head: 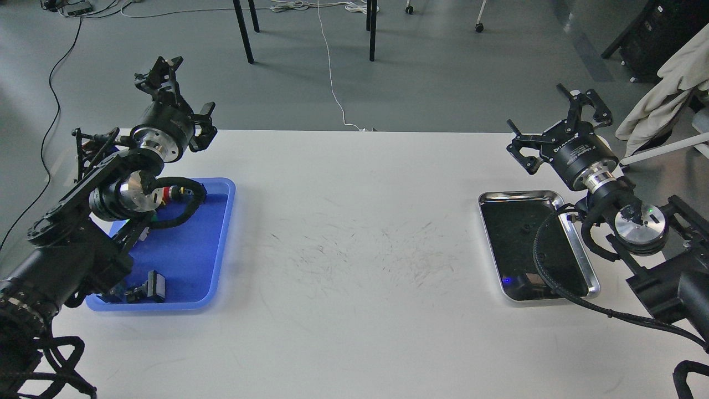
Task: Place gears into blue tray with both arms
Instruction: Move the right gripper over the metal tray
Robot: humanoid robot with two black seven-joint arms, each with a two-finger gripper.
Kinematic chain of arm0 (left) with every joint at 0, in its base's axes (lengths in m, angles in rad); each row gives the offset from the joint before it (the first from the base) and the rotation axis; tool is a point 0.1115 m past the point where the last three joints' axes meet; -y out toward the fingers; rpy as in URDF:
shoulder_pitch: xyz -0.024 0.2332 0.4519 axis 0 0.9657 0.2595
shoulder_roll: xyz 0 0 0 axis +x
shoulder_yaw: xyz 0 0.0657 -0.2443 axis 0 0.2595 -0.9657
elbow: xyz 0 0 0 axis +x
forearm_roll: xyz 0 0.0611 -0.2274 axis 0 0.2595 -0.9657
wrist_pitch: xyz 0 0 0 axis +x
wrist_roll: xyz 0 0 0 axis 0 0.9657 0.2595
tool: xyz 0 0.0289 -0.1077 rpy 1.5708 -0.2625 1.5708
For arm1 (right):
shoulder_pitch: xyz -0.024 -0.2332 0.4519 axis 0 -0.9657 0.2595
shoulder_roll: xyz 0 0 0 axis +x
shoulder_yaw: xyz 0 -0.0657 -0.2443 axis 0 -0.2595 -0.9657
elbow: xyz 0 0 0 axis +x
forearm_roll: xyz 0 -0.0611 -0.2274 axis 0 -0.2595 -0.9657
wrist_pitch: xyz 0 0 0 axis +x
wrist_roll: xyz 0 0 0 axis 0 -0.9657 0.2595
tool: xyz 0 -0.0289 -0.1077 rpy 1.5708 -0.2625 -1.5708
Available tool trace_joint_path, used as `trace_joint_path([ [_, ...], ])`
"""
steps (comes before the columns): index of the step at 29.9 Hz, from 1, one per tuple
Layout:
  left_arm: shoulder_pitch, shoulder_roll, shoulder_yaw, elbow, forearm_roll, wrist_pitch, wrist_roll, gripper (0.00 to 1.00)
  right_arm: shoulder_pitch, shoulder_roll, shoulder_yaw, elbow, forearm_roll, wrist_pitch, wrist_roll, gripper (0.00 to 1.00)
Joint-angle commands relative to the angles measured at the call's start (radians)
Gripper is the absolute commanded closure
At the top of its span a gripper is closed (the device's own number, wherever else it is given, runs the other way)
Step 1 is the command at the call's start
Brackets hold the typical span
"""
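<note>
On scuffed white table, matte blue tray, both arms' jaws spread, empty.

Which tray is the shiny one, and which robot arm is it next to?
The silver metal tray with the dark bottom, beside the right gripper. The blue tray by the left gripper is matte plastic, not shiny.

both arms are raised, bent at the wrists. the left gripper points up and away, fingers spread. the right gripper likewise gapes, holding nothing.
</note>
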State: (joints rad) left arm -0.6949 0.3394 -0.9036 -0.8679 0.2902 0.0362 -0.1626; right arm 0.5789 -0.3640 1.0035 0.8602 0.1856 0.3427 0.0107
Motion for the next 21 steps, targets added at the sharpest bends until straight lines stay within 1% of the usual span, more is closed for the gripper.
trace_joint_path([
  [1,0.005,0.001,0.0,0.0,0.001,-0.004,0.002,0.02,0.01,0.016,0.001,0.002,0.0,-0.02,0.0,0.01],
  [14,-0.006,0.0,-0.001,0.004,0.001,-0.002,0.0,0.02,0.009,0.017,0.001,-0.006,0.0,-0.039,-0.001,0.01],
  [21,-0.006,0.03,-0.012,0.006,-0.002,-0.007,-0.002,0.02,0.01,0.017,-0.002,-0.01,-0.002,-0.03,0.0,0.01],
])
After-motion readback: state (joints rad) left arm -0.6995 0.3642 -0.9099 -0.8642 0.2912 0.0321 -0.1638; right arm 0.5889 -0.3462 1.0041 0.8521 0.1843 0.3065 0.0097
